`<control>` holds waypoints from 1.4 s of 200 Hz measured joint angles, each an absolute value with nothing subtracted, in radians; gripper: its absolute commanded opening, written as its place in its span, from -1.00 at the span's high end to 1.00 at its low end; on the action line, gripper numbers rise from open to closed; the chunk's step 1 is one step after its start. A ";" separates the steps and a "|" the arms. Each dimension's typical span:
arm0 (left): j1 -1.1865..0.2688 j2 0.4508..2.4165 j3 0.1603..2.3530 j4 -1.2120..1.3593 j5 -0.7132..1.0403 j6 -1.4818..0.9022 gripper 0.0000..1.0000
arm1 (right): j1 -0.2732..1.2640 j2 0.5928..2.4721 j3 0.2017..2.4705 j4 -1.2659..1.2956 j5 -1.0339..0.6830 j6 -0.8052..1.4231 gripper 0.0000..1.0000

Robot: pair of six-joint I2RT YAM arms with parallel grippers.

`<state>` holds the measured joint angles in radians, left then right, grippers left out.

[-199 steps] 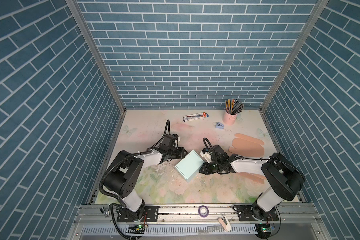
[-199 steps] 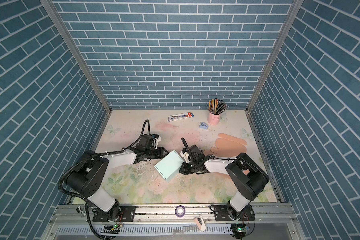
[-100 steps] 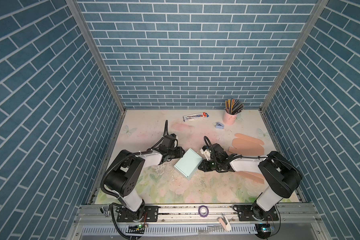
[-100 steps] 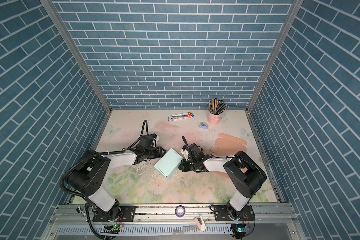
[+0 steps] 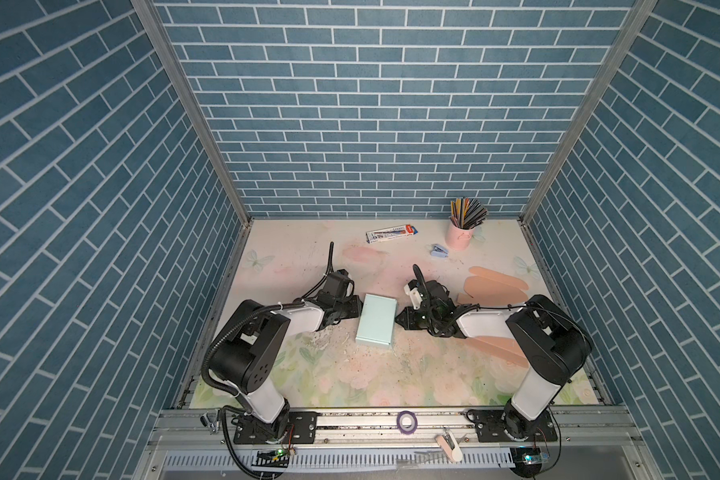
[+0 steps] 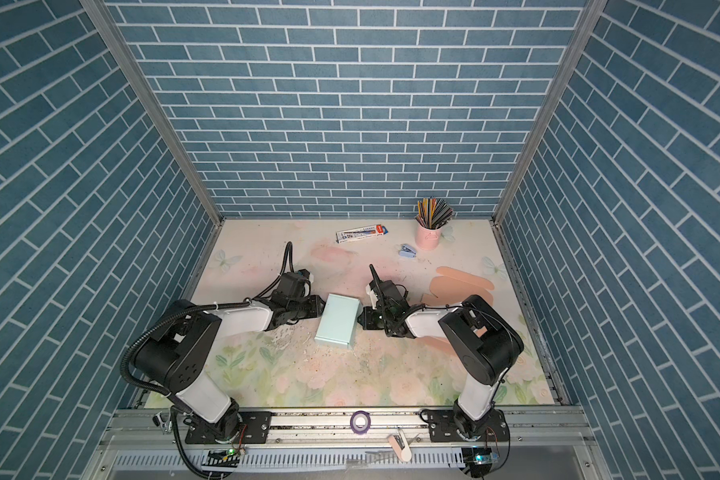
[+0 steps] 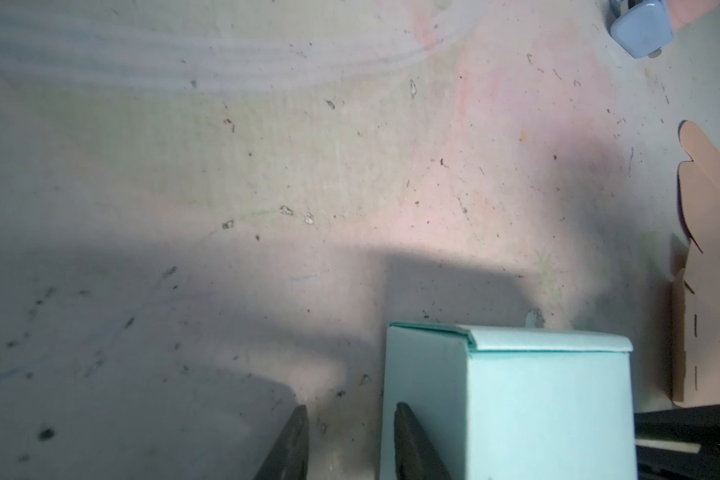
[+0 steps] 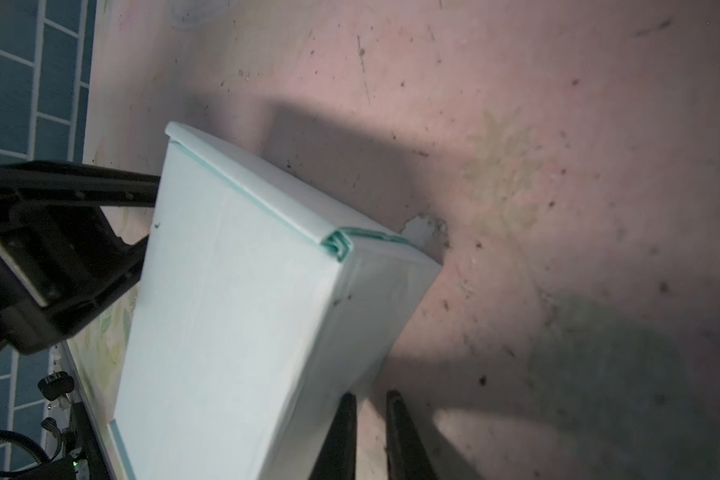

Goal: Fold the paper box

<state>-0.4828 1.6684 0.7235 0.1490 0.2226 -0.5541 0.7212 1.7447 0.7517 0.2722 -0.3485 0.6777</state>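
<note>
Mid-table, between the two arms in both top views: mint paper box, closed, flat on a broad face. Long axis roughly front to back, far end skewed slightly toward the right arm's side. Folded lid seam along the far short end, clear in the left wrist view and the right wrist view. Left gripper low at the box's left long side, toward the far half. Fingers spread, bare table in the gap, nothing pinched. One finger right in front of the box's side wall, the other out over the table; actual contact hard to tell. Right gripper at the opposite long side, about mid-length. Fingers almost pressed together, only a thin strip of table between, nothing pinched. Nearer finger at the box's lower side edge, touching or just off, unclear. Box flanked on both long sides, gripped by neither. Box contents not visible. Far right corner: pink cup, upright, full of coloured pencils fanned out above the rim. Well apart from the box: flat peach cardboard blanks on the table behind the right arm.
</note>
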 measured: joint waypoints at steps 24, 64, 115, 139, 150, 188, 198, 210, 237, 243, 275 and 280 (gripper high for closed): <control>-0.483 1.668 0.723 0.151 0.204 -0.559 0.29 | 0.720 1.764 0.770 0.278 -0.349 0.681 0.68; -0.483 1.668 0.723 0.150 0.186 -0.565 0.29 | 0.717 1.782 0.792 0.276 -0.345 0.682 0.68; -0.448 1.666 0.715 0.158 0.270 -0.564 0.28 | 0.683 1.782 0.754 0.348 -0.353 0.707 0.69; -0.424 1.664 0.714 0.145 0.344 -0.549 0.29 | 0.661 1.781 0.735 0.389 -0.356 0.722 0.71; -0.414 1.664 0.715 0.134 0.374 -0.542 0.29 | 0.653 1.776 0.734 0.397 -0.356 0.726 0.72; -0.395 1.680 0.759 0.063 0.425 -0.515 0.29 | 0.632 1.761 0.760 0.377 -0.345 0.724 0.73; -0.394 1.695 0.777 0.054 0.429 -0.509 0.29 | 0.629 1.761 0.778 0.361 -0.336 0.715 0.73; -0.393 1.710 0.795 0.049 0.431 -0.505 0.29 | 0.628 1.762 0.809 0.336 -0.324 0.701 0.74; -0.392 1.730 0.815 0.050 0.433 -0.505 0.31 | 0.627 1.780 0.884 0.310 -0.300 0.672 0.74; -0.392 1.734 0.818 0.052 0.434 -0.505 0.31 | 0.627 1.790 0.899 0.310 -0.297 0.671 0.75; -0.391 1.743 0.820 0.070 0.439 -0.509 0.35 | 0.627 1.839 0.931 0.319 -0.295 0.672 0.77; -0.391 1.743 0.820 0.072 0.439 -0.509 0.35 | 0.626 1.840 0.932 0.321 -0.294 0.672 0.76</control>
<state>-0.3912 1.7432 0.8204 0.0719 0.4393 -0.5091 0.6258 1.8397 0.9318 0.3206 -0.2943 0.6720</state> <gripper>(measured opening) 0.331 0.119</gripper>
